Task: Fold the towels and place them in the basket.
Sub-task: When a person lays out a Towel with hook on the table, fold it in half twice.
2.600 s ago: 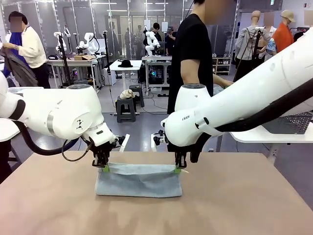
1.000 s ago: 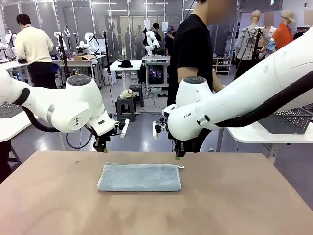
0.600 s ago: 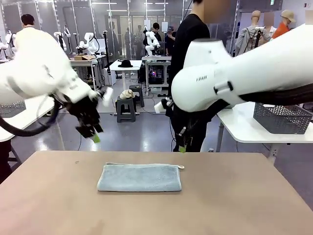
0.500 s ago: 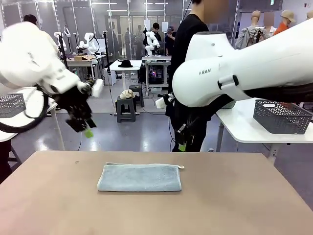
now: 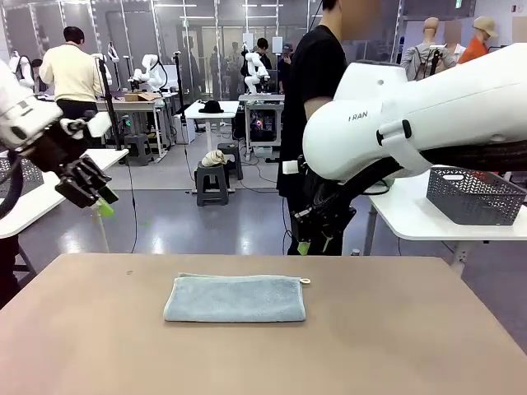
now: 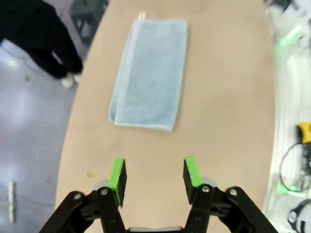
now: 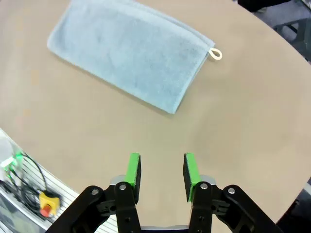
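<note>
- One brown table [image 5: 412, 329] carries the work. A single towel lies near the middle of it, and the rest of the top is bare, which gives both arms room to come in from either side.
- Right arm [image 5: 428, 123]: it hangs above the far right of the table, clear of the cloth. Its white shell bears dark lettering of which only "RAN" reads, so this is probably part of the maker's name.
- Left arm [image 5: 25, 123]: it is raised well off to the left, away from the table top.
- A person [image 5: 321, 99] in black stands at the far side and takes no hand in the work.
- Towel [image 5: 235, 298]: this light blue-grey cloth lies flat as a long, narrow strip with doubled layers at its edge. I judge it half folded, so one more fold is likely before it is stowed.
- Basket [image 5: 473, 196]: dark grey mesh, it sits on a white side table [image 5: 412, 224] to the right, well apart from the towel.
- Left gripper [image 6: 153, 172]: its green pads are spread, with nothing between them.
- Right gripper [image 7: 162, 167]: its jaws are likewise parted and empty.
- Loop [image 7: 215, 54]: this small white ring sticks out at one corner of the towel. No label print can be made out.
</note>
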Motion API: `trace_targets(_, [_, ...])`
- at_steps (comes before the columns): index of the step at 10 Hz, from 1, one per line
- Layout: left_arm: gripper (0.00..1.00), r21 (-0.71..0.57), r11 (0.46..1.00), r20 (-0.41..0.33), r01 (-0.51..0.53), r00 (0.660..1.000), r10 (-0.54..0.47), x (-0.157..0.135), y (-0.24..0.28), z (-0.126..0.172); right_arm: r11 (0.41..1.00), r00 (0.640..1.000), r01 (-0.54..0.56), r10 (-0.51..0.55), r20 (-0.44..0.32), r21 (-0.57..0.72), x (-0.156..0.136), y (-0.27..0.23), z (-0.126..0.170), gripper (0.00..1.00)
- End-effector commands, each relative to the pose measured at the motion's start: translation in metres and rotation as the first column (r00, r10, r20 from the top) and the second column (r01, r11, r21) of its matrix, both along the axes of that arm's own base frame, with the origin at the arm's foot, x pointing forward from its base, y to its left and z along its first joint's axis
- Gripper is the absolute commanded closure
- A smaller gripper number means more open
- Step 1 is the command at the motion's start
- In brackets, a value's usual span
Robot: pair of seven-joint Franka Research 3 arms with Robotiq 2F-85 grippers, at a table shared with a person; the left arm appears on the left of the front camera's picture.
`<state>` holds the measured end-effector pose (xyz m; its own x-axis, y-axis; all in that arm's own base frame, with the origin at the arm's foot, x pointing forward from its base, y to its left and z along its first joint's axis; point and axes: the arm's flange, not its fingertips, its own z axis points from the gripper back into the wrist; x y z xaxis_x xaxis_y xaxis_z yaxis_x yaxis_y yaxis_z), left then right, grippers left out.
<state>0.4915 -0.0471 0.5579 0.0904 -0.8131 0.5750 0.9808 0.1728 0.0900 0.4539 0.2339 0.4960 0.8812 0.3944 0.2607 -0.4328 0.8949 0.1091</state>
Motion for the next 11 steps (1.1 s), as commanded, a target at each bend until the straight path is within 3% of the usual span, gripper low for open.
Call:
trace_targets(1, [0.39, -0.164, 0.984, -0.043, 0.062, 0.997, -0.070, 0.000, 0.039, -0.021, 0.998, 0.999, -0.040, 0.040, -0.007, -0.037, 0.003, 0.003, 0.004, 0.54])
trace_targets(5, [0.39, -0.354, 0.922, -0.025, 0.154, 0.984, -0.174, 0.020, 0.088, -0.060, 0.998, 0.999, -0.040, 0.040, -0.007, -0.037, 0.003, 0.003, 0.004, 0.54])
trace_targets(11, [0.39, -0.355, 0.925, -0.031, 0.136, 0.987, -0.157, 0.016, 0.088, -0.076, 0.998, 0.999, -0.040, 0.040, -0.007, -0.037, 0.003, 0.003, 0.004, 0.54])
